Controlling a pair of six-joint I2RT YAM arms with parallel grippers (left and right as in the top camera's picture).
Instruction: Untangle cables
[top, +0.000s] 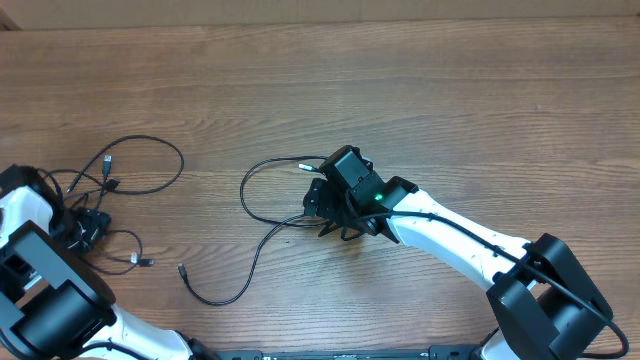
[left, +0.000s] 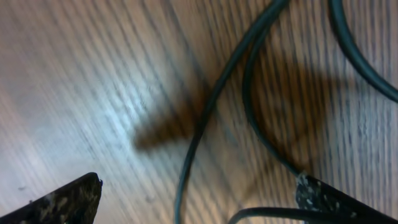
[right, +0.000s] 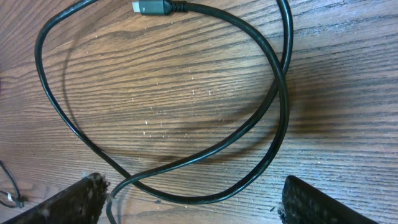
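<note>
Thin black cables lie in two groups on the wooden table. One cable (top: 244, 190) loops at the centre, its plug (right: 149, 7) near the top of the right wrist view. My right gripper (top: 335, 218) hovers over that loop, open; the crossing strands (right: 205, 155) lie between its fingertips (right: 81, 198), unpinched. More cables (top: 181, 162) curl at the far left. There my left gripper (top: 88, 225) stands wide open close above the wood. In the left wrist view a cable (left: 186, 162) runs between its fingers (left: 74, 199) without being squeezed.
The wooden table (top: 450, 90) stretches bare toward the back and right. A loose plug end (top: 183, 268) of the centre cable lies toward the front. Another small plug (top: 147, 262) sits near the left arm's white links (top: 25, 215).
</note>
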